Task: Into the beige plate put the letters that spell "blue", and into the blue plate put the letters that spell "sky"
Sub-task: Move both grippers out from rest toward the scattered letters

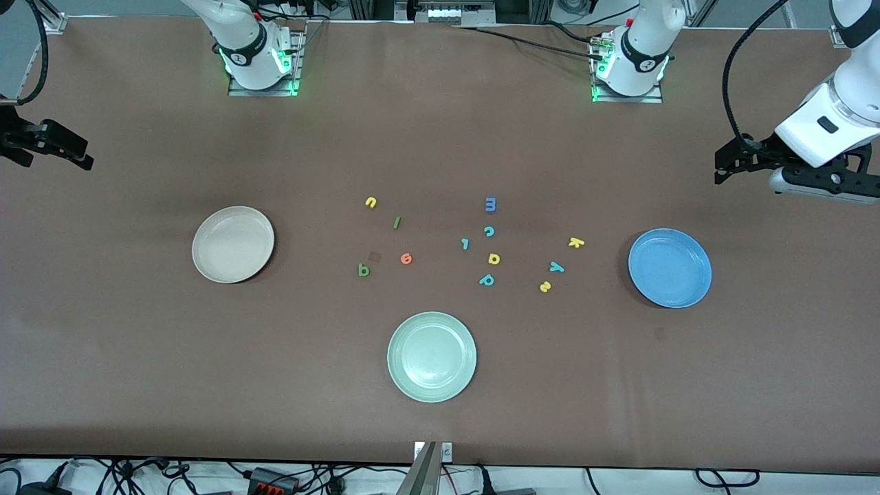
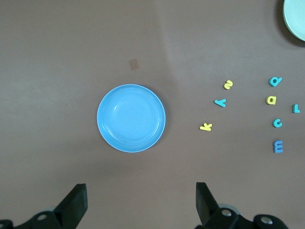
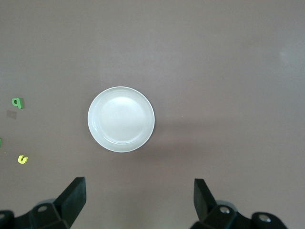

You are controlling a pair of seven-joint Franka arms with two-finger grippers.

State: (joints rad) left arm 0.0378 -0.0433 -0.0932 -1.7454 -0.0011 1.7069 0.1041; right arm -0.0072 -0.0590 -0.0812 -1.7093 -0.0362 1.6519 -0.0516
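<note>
on the table nothing is sorted yet — beige plate (image 1: pixel 232 244) and blue plate (image 1: pixel 669 267) both bare. left gripper (image 1: pixel 730 159) and right gripper (image 1: pixel 58 146) hang released, holding nothing, each probably above its plate. "sky" letters (image 1: pixel 557 267) lie beside blue; "blue" letters (image 1: pixel 385 237) lie mid-table — first pick needs a descent.

Readable characters were limited to loose foam letters lying on the table (image 1: pixel 137 385): yellow "u" (image 1: pixel 371 202), dark green "l" (image 1: pixel 397 222), green "b" (image 1: pixel 364 270), orange "e" (image 1: pixel 406 258), blue "m" (image 1: pixel 490 204), teal "c" (image 1: pixel 489 232), yellow "k" (image 1: pixel 576 242), teal "y" (image 1: pixel 556 267), yellow "s" (image 1: pixel 545 287), teal "p" (image 1: pixel 487 280); no labels or brands were legible
</note>
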